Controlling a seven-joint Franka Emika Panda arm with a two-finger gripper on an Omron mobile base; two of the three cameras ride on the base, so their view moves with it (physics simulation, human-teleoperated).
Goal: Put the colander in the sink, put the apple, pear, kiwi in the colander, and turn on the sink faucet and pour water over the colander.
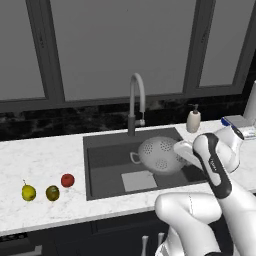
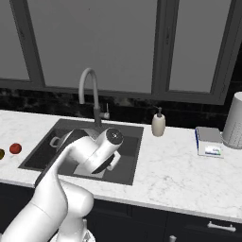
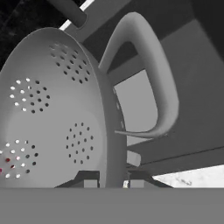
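The white marble counter [image 1: 45,155] runs under the dark windows, and the sink [image 1: 100,155] is set in the middle of it, a dark grey basin with a light square plate [image 1: 139,181] on its bottom. The sink faucet [image 1: 136,102] stands behind the basin, and its arched spout reaches over the back part of the sink.

The white arm bends down from the front over the basin. The colander [image 1: 159,155] is held above the sink, over the right half, and it is tilted on its side so that the holed bottom faces the left base view. One loop handle [image 1: 135,158] points to the left. In the hand view the hand [image 3: 112,180] is closed on the rim of the colander [image 3: 52,113], one finger on the inside and one on the outside, just below the other loop handle [image 3: 153,87].

To the right of the sink a small beige soap dispenser [image 1: 193,120] stands on the counter near the back.

On the counter left of the sink three fruits lie in a short row, near each other but apart: the apple [image 1: 67,180] nearest to the basin, then the kiwi [image 1: 52,192], then the pear [image 1: 28,192] with its dark stem up.
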